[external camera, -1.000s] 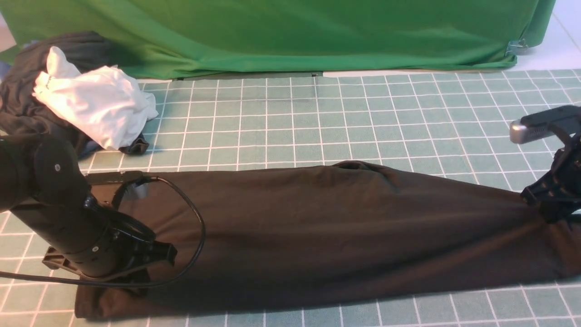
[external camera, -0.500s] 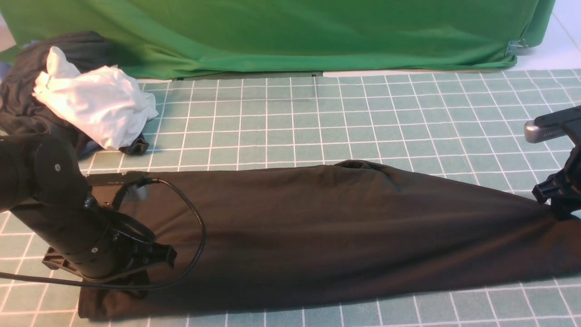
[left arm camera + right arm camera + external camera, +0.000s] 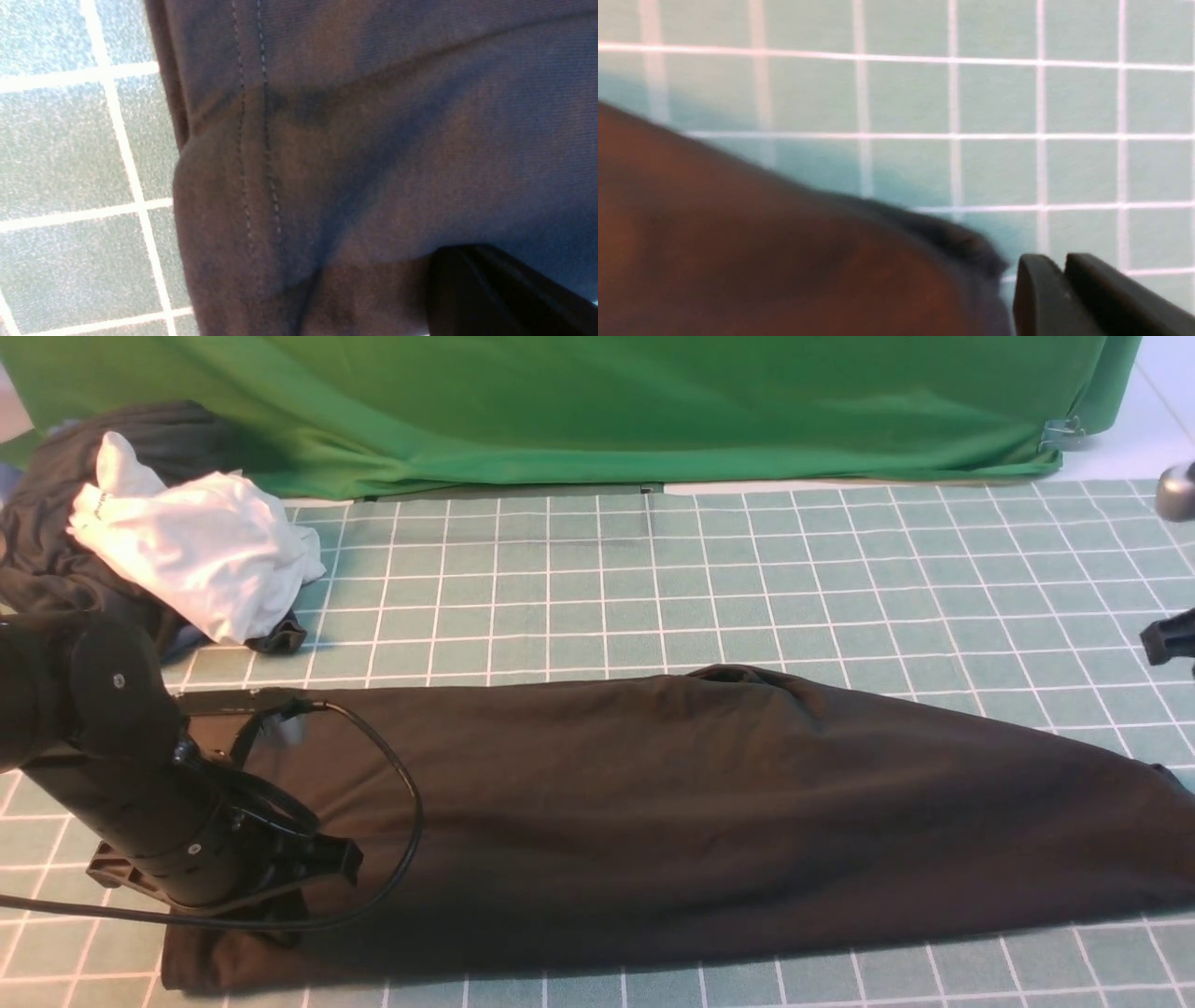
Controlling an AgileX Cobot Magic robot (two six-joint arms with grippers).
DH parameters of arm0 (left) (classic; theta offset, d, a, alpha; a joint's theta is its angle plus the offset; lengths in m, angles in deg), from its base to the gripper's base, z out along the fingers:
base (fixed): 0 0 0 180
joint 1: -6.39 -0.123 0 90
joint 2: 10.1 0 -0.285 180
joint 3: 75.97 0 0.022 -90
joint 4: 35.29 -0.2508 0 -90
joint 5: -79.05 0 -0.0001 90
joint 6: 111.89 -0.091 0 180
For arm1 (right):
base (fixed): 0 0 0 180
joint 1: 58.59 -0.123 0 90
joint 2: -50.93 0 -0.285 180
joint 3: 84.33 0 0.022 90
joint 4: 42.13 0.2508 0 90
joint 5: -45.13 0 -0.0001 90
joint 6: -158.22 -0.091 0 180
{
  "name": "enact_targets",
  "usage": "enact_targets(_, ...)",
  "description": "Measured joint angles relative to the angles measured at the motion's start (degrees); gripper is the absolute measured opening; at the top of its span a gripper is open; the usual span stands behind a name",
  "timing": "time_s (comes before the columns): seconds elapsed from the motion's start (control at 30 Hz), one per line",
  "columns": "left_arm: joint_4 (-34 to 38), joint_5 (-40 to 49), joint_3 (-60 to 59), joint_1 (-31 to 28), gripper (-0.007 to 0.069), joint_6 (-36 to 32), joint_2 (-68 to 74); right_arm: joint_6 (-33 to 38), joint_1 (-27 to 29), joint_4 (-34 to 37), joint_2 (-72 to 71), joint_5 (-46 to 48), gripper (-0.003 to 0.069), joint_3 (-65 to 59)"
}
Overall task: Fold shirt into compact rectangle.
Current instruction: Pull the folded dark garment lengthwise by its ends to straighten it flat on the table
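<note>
Shirt (image 3: 653,803) lies as a long black band across the near side of the gridded worktop (image 3: 747,579), stretching from the left arm to the right edge of the front view. Its right end narrows but stays broad and blunt.

Left gripper (image 3: 280,910) is down on the left end, jaws closed on the hem fabric. Right gripper (image 3: 1062,268) hangs off the cloth, jaws together on nothing.

Step looks like the crosswise fold. To do it well:
- pinch the right end through all layers, not just the top one
- square the narrowed end first
- carry it low toward the left end, keeping that end pinned so the band doesn't skew

White garment (image 3: 187,555) sits far left — not involved.
</note>
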Motion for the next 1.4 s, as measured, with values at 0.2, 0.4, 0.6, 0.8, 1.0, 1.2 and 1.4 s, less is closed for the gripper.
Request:
enact_targets(0.2,0.30,-0.45,0.00,0.00,0.0006,0.00,0.00,13.34,-2.29,19.50,0.78,0.52,0.0064,-1.10)
enact_targets(0.4,1.47,-0.64,0.77,0.00,0.0006,0.06,0.00,20.40,-10.15,25.85,4.45,-0.56,0.0064,3.73)
enact_targets(0.6,1.66,0.03,1.88,0.00,0.0006,0.17,0.00,21.06,-17.38,26.60,12.89,-0.94,0.0138,13.81)
enact_targets(0.8,1.66,1.16,1.92,0.00,0.0006,0.17,0.00,21.06,-21.69,26.74,24.92,-0.34,0.0309,24.54)
enact_targets(1.0,1.66,1.32,1.92,0.00,0.0006,0.17,0.00,21.06,-24.49,26.44,31.77,0.55,0.0181,28.60)
enact_targets(1.2,1.66,1.32,1.92,0.00,0.0006,0.38,0.00,22.13,-24.81,25.27,33.88,-2.13,0.0218,28.73)
enact_targets(1.4,1.66,1.32,1.92,0.00,0.0006,0.38,0.00,22.54,-25.09,22.45,33.88,-8.02,0.0046,28.73)
